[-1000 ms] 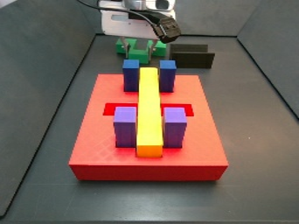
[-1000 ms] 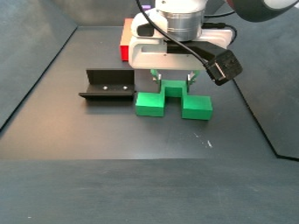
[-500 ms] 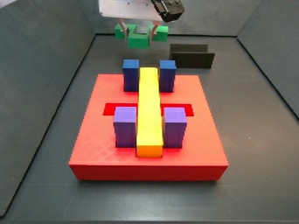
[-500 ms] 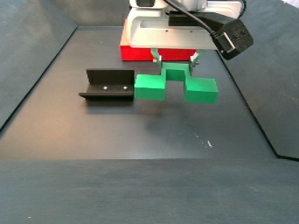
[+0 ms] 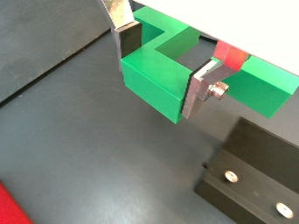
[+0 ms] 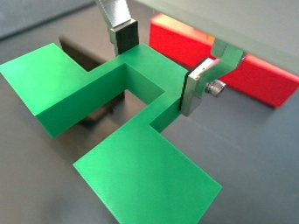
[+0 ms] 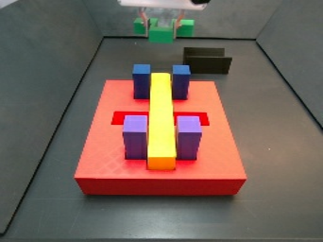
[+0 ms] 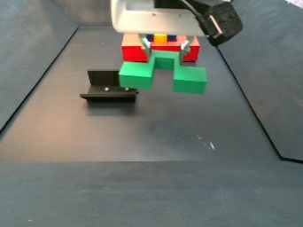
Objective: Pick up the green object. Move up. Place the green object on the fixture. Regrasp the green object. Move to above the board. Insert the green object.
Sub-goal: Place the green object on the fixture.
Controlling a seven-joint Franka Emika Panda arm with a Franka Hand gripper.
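The green object [image 8: 160,73] is a bright green U-shaped piece hanging in the air above the dark floor, also seen high at the back [image 7: 161,31]. My gripper [image 8: 162,50] is shut on its middle bridge. In both wrist views the silver fingers [image 5: 201,88] [image 6: 201,84] press on opposite sides of the green object [image 5: 162,74] [image 6: 73,80], with the gripper [image 5: 163,65] [image 6: 162,63] straddling the notch. The fixture [image 8: 109,87] [image 7: 209,60] stands on the floor beside and below the piece. The red board [image 7: 161,156] lies nearer the front.
Blue blocks [image 7: 161,79], purple blocks [image 7: 161,135] and a long yellow bar [image 7: 161,118] sit on the board. Dark walls enclose the floor on both sides. The fixture [image 5: 251,175] shows two screws in a wrist view, below the held piece.
The gripper has risen with the green object, which was on the floor a second ago and now hangs well above it. The fixture and board have not moved.
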